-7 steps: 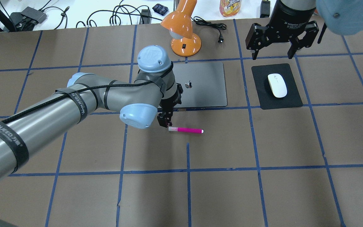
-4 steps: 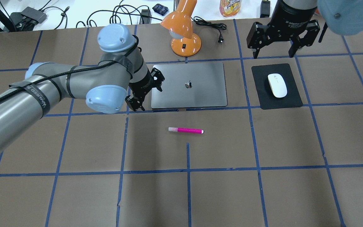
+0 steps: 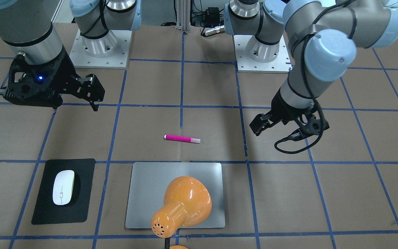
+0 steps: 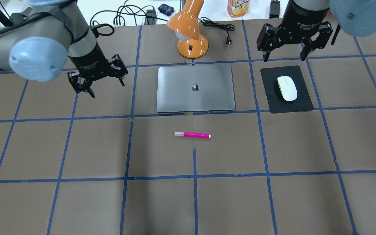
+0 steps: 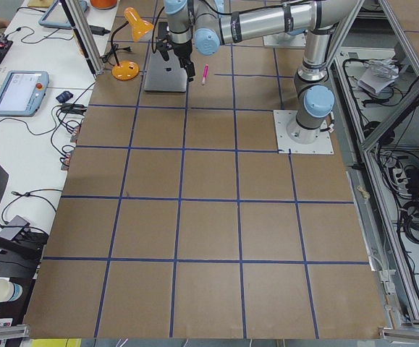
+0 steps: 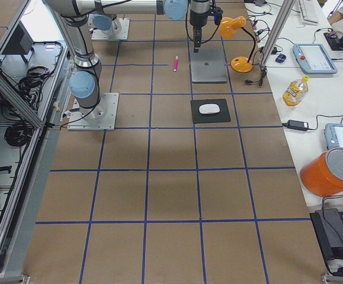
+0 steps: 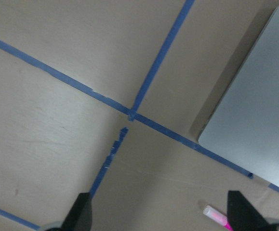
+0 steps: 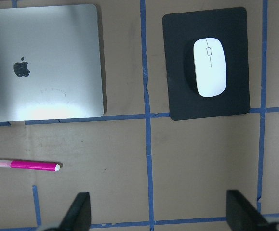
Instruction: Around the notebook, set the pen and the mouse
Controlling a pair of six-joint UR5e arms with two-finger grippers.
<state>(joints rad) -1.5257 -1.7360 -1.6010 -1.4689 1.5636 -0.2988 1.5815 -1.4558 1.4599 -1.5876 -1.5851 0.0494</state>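
The silver-grey notebook [image 4: 195,88] lies flat at the table's back centre. Nearer the front, the magenta pen [image 4: 192,134] rests on the brown paper, parallel to the notebook's near edge and apart from it. On a black mat [image 4: 304,101] to the notebook's right sits the white mouse [image 4: 287,88]. My left gripper [image 4: 104,86] hovers open and empty to the left of the notebook. My right gripper [image 4: 284,58] hangs open and empty behind the mat. The right wrist view holds the notebook [image 8: 43,62], mouse [image 8: 209,73] and pen [image 8: 27,165]. The left wrist view shows a notebook corner [image 7: 255,110] and the pen's cap end [image 7: 216,217].
An orange desk lamp [image 4: 189,36] stands just behind the notebook, its cord trailing to the right. In the front-facing view its shade [image 3: 181,204] covers part of the notebook [image 3: 143,193]. Cables, a bottle and other gear lie on the white bench beyond the table's far edge.
My left arm has swung away from the pen, leftward and toward the back, ending left of the notebook. The pen has stayed where it lay. The right gripper has hardly moved.
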